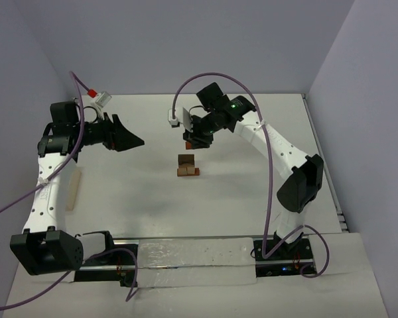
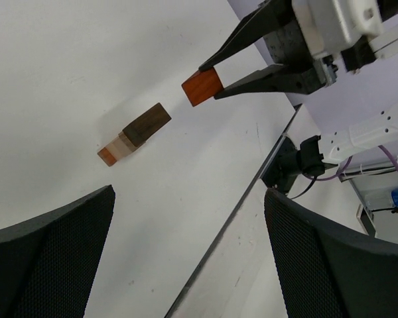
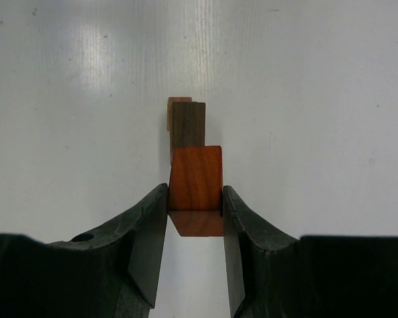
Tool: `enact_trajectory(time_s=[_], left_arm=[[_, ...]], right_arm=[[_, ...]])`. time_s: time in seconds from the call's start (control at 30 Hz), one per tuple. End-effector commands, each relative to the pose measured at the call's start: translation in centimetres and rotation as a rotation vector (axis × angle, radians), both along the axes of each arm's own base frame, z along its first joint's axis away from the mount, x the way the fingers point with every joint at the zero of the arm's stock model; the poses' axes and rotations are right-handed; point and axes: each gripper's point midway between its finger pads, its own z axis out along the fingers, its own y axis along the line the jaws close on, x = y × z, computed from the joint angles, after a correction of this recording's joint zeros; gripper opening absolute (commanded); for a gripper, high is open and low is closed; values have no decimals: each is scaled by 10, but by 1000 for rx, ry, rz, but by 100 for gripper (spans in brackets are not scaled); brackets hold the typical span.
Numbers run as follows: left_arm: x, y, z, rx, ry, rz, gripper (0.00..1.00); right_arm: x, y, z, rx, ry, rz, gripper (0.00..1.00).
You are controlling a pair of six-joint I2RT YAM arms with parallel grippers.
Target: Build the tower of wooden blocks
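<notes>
The right gripper (image 3: 195, 193) was closed on a reddish-brown block (image 3: 196, 173), one finger on each side. It held the block in the air, near the small tower (image 1: 187, 165) in the middle of the white table (image 1: 132, 199) but not touching it. In the tower a dark brown block (image 2: 148, 124) touched tan and reddish pieces. The left gripper (image 1: 136, 140) hung well apart, its jaws wide open and holding nothing

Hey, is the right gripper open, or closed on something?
Shut on a reddish-brown block: the right gripper clamps its two sides, holding it off the table near the small block stack.
</notes>
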Motion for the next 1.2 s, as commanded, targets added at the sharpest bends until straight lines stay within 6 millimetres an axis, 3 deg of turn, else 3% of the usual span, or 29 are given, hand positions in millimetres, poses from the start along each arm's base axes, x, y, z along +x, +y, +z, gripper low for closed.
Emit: enact_trajectory(time_s=[0.0, 0.43, 1.17], left_arm=[[-1, 8, 18, -64, -35, -27, 99], [-8, 12, 24, -72, -66, -16, 99], [-9, 11, 25, -83, -67, -25, 99]], right_arm=[[5, 12, -4, -47, -40, 34, 0], [8, 35, -22, -66, 24, 65, 2], [-1, 40, -34, -28, 138, 2, 3]])
